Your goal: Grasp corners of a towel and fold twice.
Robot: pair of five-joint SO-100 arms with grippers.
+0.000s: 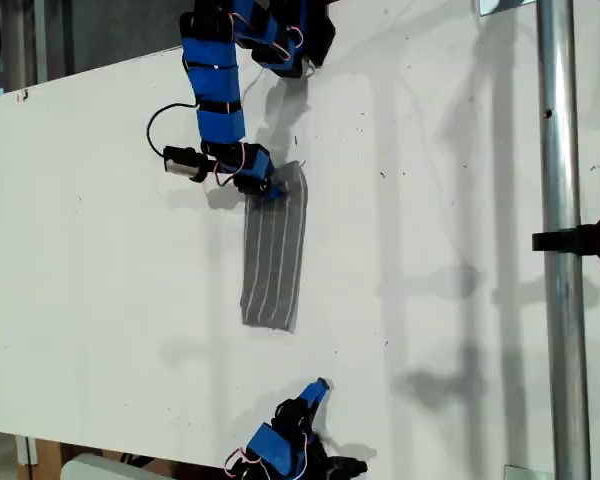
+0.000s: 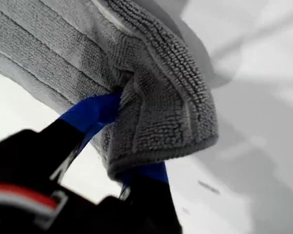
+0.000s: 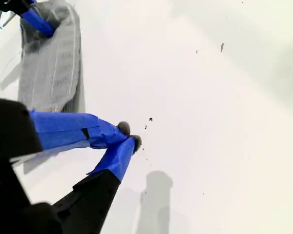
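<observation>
**Towel end clamped by one gripper; the fold may slip or bunch**

The towel (image 1: 275, 250) lies on the white table (image 1: 430, 300) as a long narrow strip, so I judge it is already folded once. My first gripper (image 1: 265, 188) is at the strip's far end, near the top of the exterior view, and its jaws are clamped on a bunched corner (image 2: 161, 122). My second gripper (image 3: 132, 136) hangs over bare table, well apart from the towel, and its jaws are together with nothing between them.

The risk: only one corner of this end is held. If the arm pulls the end over, the free corner can lag and the fold will come out crooked. The cloth is thick and rolled in the jaws, so it may also slip out.

Hard to see: how many layers the jaws hold, and where the other corner of that end is. The near end's corners look flat, but they are too small to judge.
</observation>
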